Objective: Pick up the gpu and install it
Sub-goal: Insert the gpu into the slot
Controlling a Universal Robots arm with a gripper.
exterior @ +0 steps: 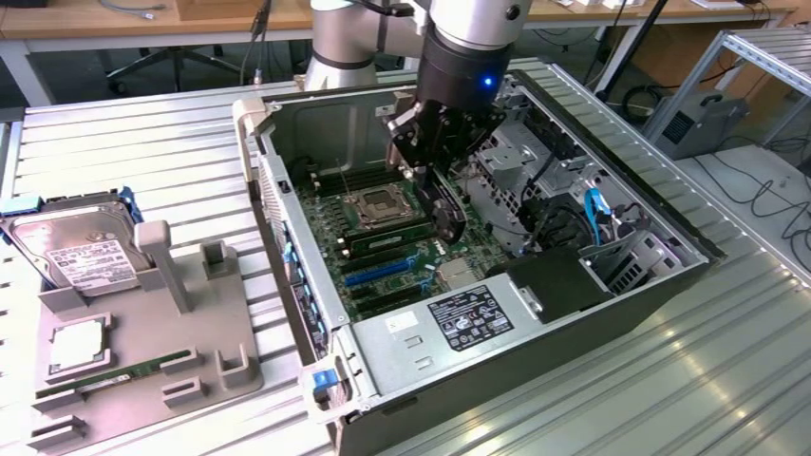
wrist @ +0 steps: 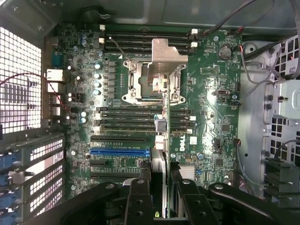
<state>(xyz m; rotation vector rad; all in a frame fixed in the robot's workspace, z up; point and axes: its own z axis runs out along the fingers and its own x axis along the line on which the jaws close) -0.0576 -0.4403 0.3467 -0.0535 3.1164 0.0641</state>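
Observation:
My gripper (exterior: 438, 157) hangs inside the open computer case (exterior: 273, 180), over the green motherboard (exterior: 380, 237). It is shut on the gpu (exterior: 446, 214), a thin black card that hangs upright below the fingers, above the board. In the wrist view the gpu (wrist: 160, 161) appears edge-on as a narrow strip between the two black fingers (wrist: 138, 199), with my gripper (wrist: 159, 190) closed around it. The card hangs crosswise to the slots, reaching from over the CPU socket (wrist: 154, 82) past the right end of the blue expansion slot (wrist: 119, 151).
A drive cage and cables (exterior: 557, 199) fill the case on the exterior view's right. The power supply (exterior: 469, 318) sits at the near end. On the exterior view's left a grey fixture (exterior: 152, 351) holds a hard drive (exterior: 76, 252), a processor and a memory stick (exterior: 114, 375).

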